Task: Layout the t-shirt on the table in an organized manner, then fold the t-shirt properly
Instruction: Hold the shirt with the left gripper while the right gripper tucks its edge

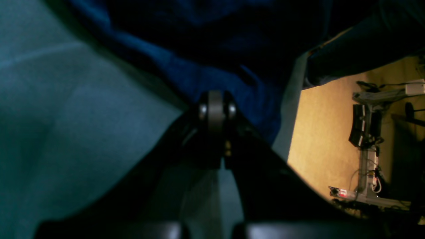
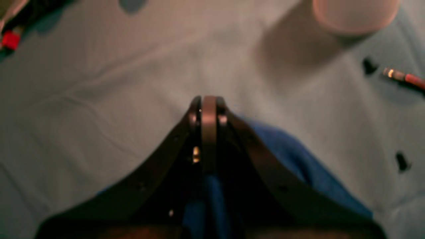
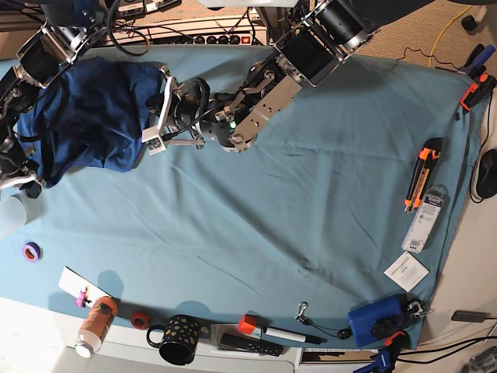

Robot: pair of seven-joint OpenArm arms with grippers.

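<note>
- Your left end effector (image 1: 216,109) has its jaws pressed together, and dark blue t-shirt (image 1: 212,49) cloth lies right against its tip; you cannot tell whether any of it is pinched.
- Your right end effector (image 2: 208,109) is also closed tight, with blue fabric showing between and beneath its arms; a firm grip there cannot be confirmed.
- Beyond both tips, the t-shirt (image 3: 93,116) sits bunched in a heap between the two end effectors.
- Past the right tip, bare teal tabletop (image 2: 99,83) stretches out, with a pale cup (image 2: 355,15) further on.
</note>
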